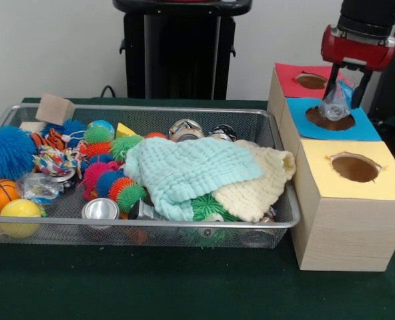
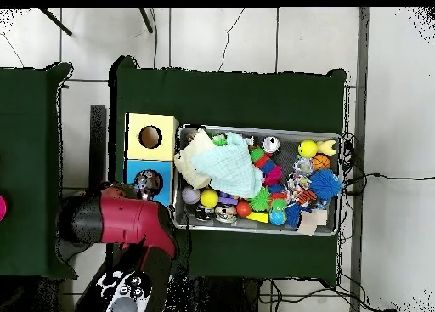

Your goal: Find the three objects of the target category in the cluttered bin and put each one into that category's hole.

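Crumpled clear plastic bottle point(image 1: 335, 105) clamped between black fingers point(image 1: 361, 87) of red-and-black gripper point(image 1: 345, 100), held directly above round hole in blue-topped wooden box point(image 1: 364, 125). Yellow-topped box point(image 1: 384, 180) seen nearer, red-topped box point(image 1: 287, 80) farther. Wire mesh bin point(image 1: 287, 217) alongside, filled with spiky balls, cans, mint knitted cloth point(image 1: 184, 170).

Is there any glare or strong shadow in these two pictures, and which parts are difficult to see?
Front view: even light, with small bright reflections on the metal can and the clear crumpled plastic held in the gripper over the blue box's hole; the holes look dark inside. Overhead view: the red arm covers the third box and part of the blue one, and the gripper is hidden under it.
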{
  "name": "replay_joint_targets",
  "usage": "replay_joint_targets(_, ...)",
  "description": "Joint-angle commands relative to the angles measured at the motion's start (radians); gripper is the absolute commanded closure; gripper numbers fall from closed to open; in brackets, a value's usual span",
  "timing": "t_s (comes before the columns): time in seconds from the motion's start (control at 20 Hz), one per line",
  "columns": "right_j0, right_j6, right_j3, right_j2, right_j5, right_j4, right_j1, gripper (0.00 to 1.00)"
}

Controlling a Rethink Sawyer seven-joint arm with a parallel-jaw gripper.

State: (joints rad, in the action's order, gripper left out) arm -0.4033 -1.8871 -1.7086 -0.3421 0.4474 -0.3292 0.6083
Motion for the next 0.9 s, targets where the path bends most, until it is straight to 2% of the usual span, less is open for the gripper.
replay_joint_targets(0.05, 0.013, -0.259, 0.067, 0.024, 0.109, -0.041, -0.048, 1.0)
replay_joint_targets(0.9, 0.052, -0.207, 0.021, 0.047, 0.083, -0.034, -0.019, 1.0)
